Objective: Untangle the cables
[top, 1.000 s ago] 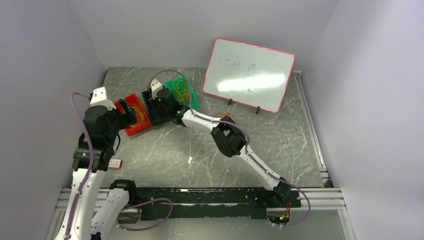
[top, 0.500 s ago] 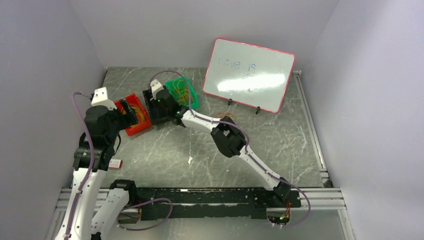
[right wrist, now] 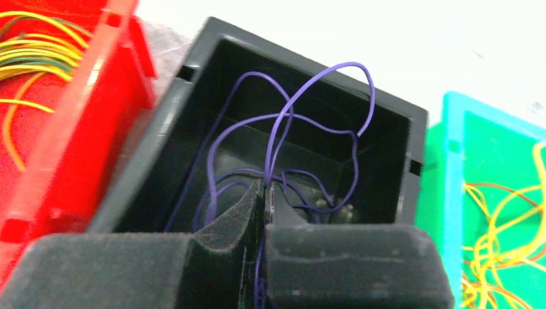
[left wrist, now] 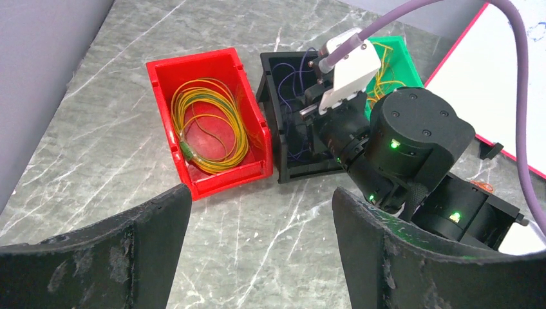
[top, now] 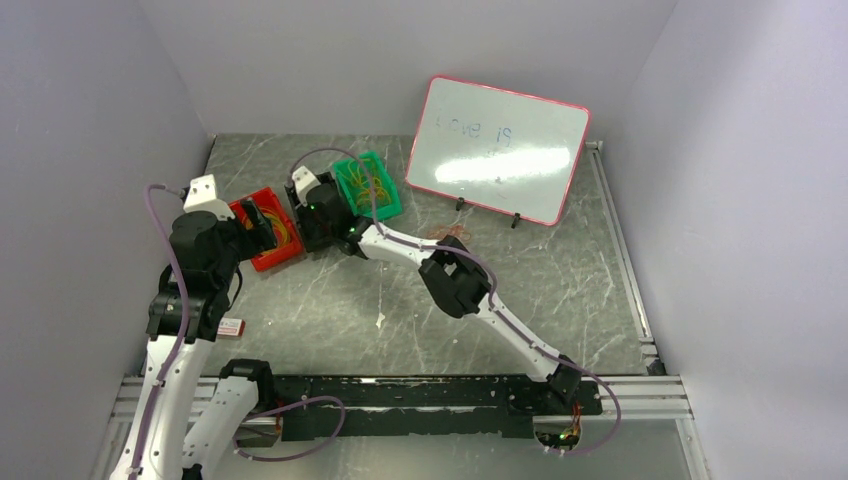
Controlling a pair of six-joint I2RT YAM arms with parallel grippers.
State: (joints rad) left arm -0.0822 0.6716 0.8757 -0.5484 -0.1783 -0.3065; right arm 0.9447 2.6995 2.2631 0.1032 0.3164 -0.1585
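Three small bins stand side by side at the table's back left. The red bin [left wrist: 257, 138] holds a coil of yellow and green cable [left wrist: 209, 125]. The black bin [right wrist: 386, 129] holds a dark blue-purple cable [right wrist: 283, 129]. The green bin [right wrist: 489, 167] holds loose orange and yellow cables [right wrist: 508, 244]. My right gripper [right wrist: 265, 190] is over the black bin, shut on a strand of the blue-purple cable, whose loops rise above the fingertips. My left gripper [left wrist: 257, 225] is open and empty, above the bare table just in front of the red bin.
A pink-framed whiteboard [top: 497, 148] stands at the back right on small feet. A small orange-brown tangle [top: 440, 232] lies beside my right arm. A pale scrap [top: 381, 320] lies mid-table. Grey walls close in the left, back and right.
My right wrist has shifted slightly left over the black bin, uncovering more of the green bin. My left arm has not visibly moved.
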